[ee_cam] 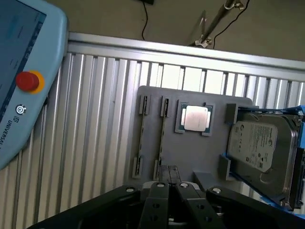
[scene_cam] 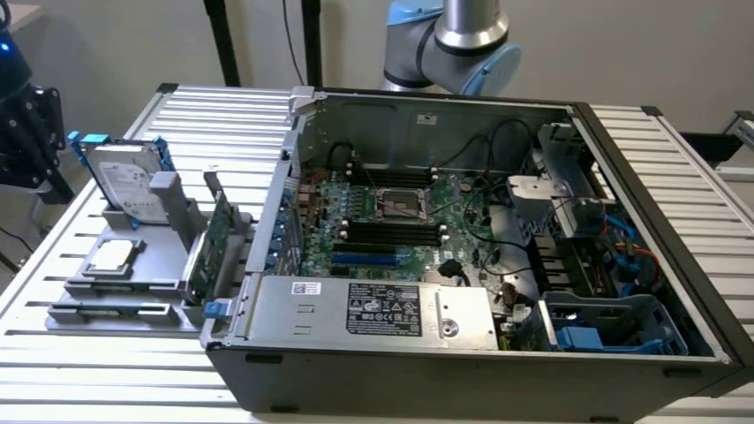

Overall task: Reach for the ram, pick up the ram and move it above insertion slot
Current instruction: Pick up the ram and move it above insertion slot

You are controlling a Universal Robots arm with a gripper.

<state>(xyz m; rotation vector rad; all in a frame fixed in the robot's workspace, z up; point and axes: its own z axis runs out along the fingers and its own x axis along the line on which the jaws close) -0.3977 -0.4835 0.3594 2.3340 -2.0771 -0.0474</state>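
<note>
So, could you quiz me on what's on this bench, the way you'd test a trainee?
1. True or false: the computer case is open, so the circuit board inside shows.
2. What sits in the square recess of the grey tray? A) a silver chip B) a screwdriver C) a coin
3. Fill in: the gripper is ___ (open or shut).

Key: 1 true; 2 A; 3 shut.
</note>
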